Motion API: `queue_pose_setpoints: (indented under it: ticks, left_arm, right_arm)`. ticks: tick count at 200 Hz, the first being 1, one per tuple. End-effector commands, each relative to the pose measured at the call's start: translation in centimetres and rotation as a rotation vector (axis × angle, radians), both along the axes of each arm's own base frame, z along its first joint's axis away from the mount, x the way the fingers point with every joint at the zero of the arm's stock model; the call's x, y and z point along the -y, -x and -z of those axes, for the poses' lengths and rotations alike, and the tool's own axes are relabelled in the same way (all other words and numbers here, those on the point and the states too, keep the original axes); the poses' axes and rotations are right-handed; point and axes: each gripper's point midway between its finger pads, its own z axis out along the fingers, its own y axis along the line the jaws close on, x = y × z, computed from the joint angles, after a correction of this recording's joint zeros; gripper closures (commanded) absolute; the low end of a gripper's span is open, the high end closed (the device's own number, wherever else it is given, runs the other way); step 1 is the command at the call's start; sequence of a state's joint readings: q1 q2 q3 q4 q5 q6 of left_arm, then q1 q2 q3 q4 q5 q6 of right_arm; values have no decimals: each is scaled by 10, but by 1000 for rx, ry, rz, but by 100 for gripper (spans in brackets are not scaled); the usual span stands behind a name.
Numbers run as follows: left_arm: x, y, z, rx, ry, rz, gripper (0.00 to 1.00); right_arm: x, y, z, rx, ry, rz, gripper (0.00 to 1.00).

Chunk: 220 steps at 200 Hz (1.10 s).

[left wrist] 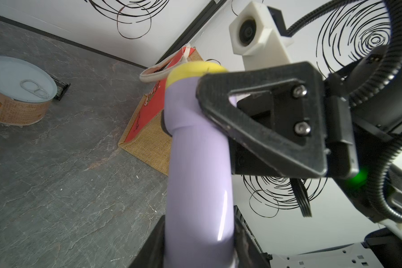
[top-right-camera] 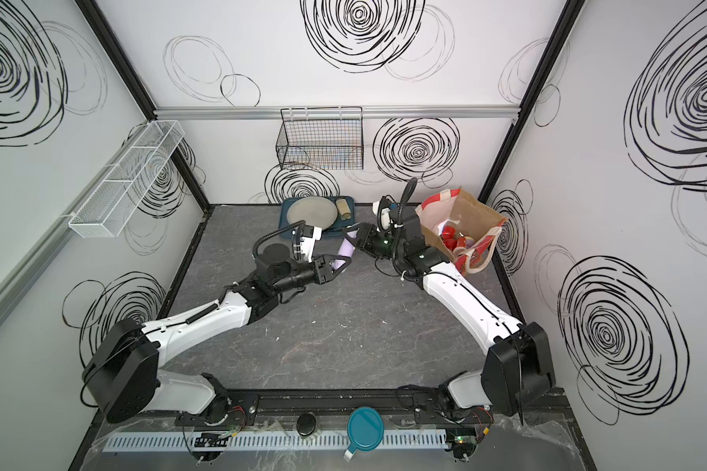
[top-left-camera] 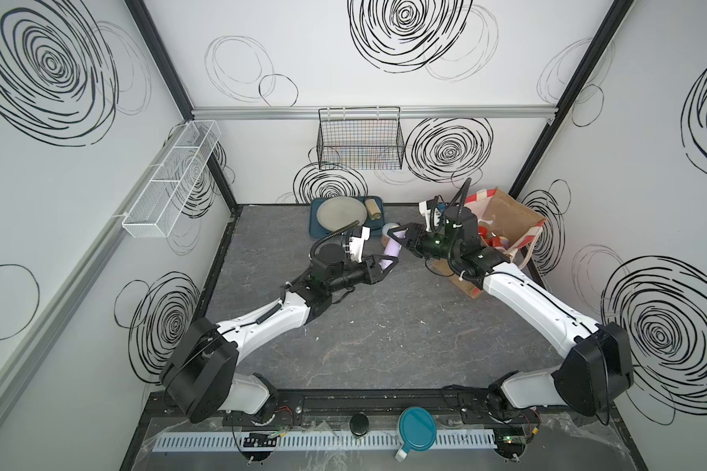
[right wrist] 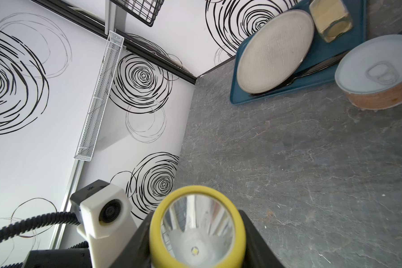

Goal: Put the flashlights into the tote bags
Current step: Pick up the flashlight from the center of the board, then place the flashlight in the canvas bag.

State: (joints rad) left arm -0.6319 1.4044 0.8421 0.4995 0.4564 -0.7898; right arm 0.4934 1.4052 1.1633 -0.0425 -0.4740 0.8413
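Step in hand, as judged: a handover above the far middle of the counter point(top-left-camera: 384, 334). The lilac flashlight point(left wrist: 200, 176), yellow head toward the right arm, hangs clear of the surface, with the left fingers point(top-left-camera: 378, 270) clamped on the tail of its barrel. The right fingers point(left wrist: 260, 130) stand narrow about the neck just under the head. One lies against it and the opposite one is hidden, so a firm hold cannot be confirmed. The tote bag point(top-left-camera: 507, 212) stands open at the far right corner, behind the right arm, with red flashlights point(top-right-camera: 452, 241) inside. Recommendation: the right fingers should seat squarely on the neck before the left fingers let go. The left should then draw back straight along the barrel to avoid levering it. The round tin point(left wrist: 19, 92) sits on the counter near the flashlight, so the carry should pass above it and clear the bag's rim.
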Motion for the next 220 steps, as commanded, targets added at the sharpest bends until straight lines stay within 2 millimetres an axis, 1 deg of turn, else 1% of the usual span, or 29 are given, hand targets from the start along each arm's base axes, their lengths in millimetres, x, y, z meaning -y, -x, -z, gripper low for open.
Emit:
queue_pose_setpoints:
  ticks: [1,14,19,21,29,36,48,73,93,116,150,158,194,220]
  left_arm:
    - [0,-5,-28,97,26,-6,63]
    - [-1,-6,-28,103,19,-9,44]
    - [-1,-7,-29,110,17,-12,33]
    - [-1,-6,-25,94,4,-12,30]
    - [-2,-7,-21,89,-11,-16,16]
    - [-2,-7,-21,88,-20,-20,8]
    - [-4,-8,-19,92,-36,-27,0]
    - [-5,-8,-14,95,-72,-32,1]
    - [-7,-8,-8,95,-111,-39,1]
    - [-10,-8,2,91,-167,-53,1]
    - [-12,-8,11,126,-326,-90,1]
    - [-9,-6,10,135,-342,-83,1]
    - [7,3,12,148,-372,-51,1]
    - [23,15,12,172,-411,-11,1]
  right_arm:
    - [3,-9,-19,69,8,9,83]
    - [8,-11,-21,78,19,19,87]
    - [10,-11,-21,78,27,25,88]
    - [11,-12,-21,79,30,26,88]
    - [14,-13,-22,85,39,35,90]
    - [18,-14,-23,92,46,44,91]
    - [26,-17,-25,97,59,69,94]
    - [46,-22,-31,116,86,120,98]
    - [69,-26,-39,137,125,174,100]
    - [101,-31,-49,153,171,235,100]
    - [155,-42,-60,157,196,351,100]
    - [168,-46,-63,157,195,386,100]
    - [233,-59,-63,111,174,542,100]
    - [273,-65,-74,128,139,623,100]
